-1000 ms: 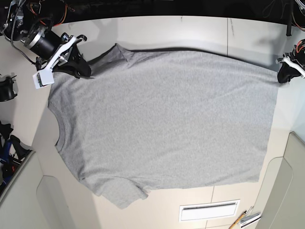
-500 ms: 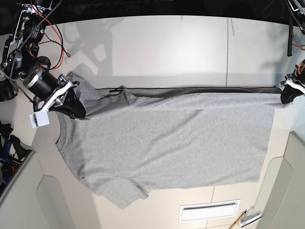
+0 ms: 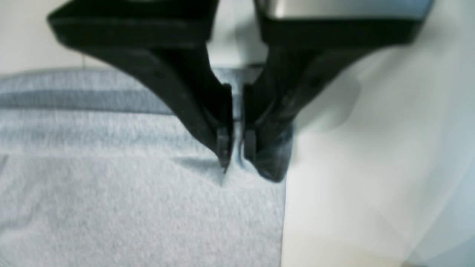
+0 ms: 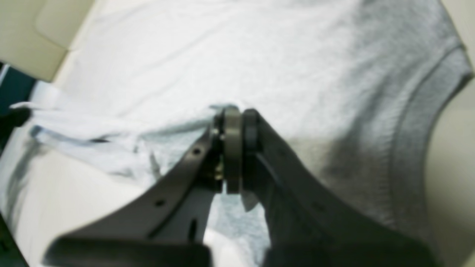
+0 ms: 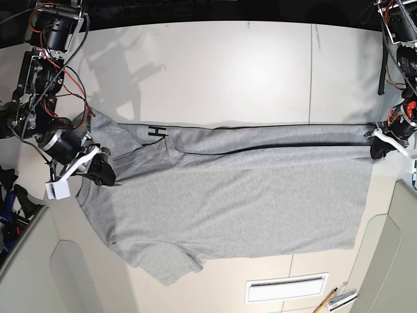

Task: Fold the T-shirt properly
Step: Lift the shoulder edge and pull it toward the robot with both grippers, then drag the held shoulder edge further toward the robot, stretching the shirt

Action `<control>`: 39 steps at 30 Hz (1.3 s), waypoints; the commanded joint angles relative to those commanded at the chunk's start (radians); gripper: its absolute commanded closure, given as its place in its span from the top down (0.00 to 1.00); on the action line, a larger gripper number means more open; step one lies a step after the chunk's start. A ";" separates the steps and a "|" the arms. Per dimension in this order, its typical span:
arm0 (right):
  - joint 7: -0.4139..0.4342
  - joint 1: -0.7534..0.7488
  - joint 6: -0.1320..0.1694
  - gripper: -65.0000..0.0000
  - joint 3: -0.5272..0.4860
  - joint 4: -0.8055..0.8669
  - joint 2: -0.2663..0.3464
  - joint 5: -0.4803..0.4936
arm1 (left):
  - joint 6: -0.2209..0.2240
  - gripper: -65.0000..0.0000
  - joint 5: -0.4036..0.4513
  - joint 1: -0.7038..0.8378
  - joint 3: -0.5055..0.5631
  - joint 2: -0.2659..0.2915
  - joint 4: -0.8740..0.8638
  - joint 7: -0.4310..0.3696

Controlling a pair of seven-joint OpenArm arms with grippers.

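Far edge of T-shirt [image 5: 234, 195] dragged nearer since a second ago — black "H" [image 5: 156, 132] now exposed between the grippers. Left gripper [image 5: 383, 145] clamped on hem corner, right gripper [image 5: 98, 171] on shoulder. Lengthwise fold underway — partly laid.
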 joint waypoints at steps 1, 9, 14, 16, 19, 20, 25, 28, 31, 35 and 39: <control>0.002 0.004 0.000 0.00 -0.005 -0.012 0.000 -0.007 | 0.000 0.00 0.000 -0.002 0.000 0.000 -0.003 0.000; 0.068 0.001 -0.004 0.02 -0.072 -0.076 -0.003 -0.071 | 0.000 0.30 0.000 0.002 0.000 0.006 -0.056 -0.012; 0.057 -0.030 -0.004 0.50 -0.068 -0.075 -0.003 -0.074 | 0.000 0.47 -0.032 0.001 0.000 0.006 -0.078 -0.015; 0.031 -0.032 -0.004 0.50 -0.053 -0.071 -0.003 -0.046 | 0.000 0.47 -0.066 0.001 0.000 0.005 -0.078 -0.014; -0.061 -0.032 -0.003 0.50 0.027 -0.030 -0.003 0.024 | 0.000 0.56 -0.119 0.002 -0.028 0.006 -0.078 0.018; -0.089 -0.032 -0.003 0.50 0.071 -0.013 -0.002 0.037 | 0.000 0.56 -0.154 0.002 -0.051 0.006 -0.078 0.045; -0.168 -0.048 -0.003 0.50 0.274 0.019 0.032 0.109 | 0.000 0.56 -0.341 0.013 -0.167 0.005 -0.078 0.220; -0.156 -0.121 -0.003 0.50 0.299 0.018 0.069 0.110 | 0.000 0.62 -0.359 0.051 -0.172 0.006 -0.078 0.219; -0.103 -0.207 -0.003 0.52 0.299 0.018 0.085 0.094 | 0.000 0.73 -0.358 0.066 -0.172 0.006 -0.078 0.219; -0.058 -0.248 -0.004 0.69 0.299 0.006 0.087 0.083 | 0.000 0.73 -0.328 0.065 -0.172 0.006 -0.078 0.217; -0.023 -0.244 -0.005 0.69 0.294 -0.043 0.087 0.076 | 0.000 0.73 -0.285 0.068 -0.171 0.006 -0.079 0.199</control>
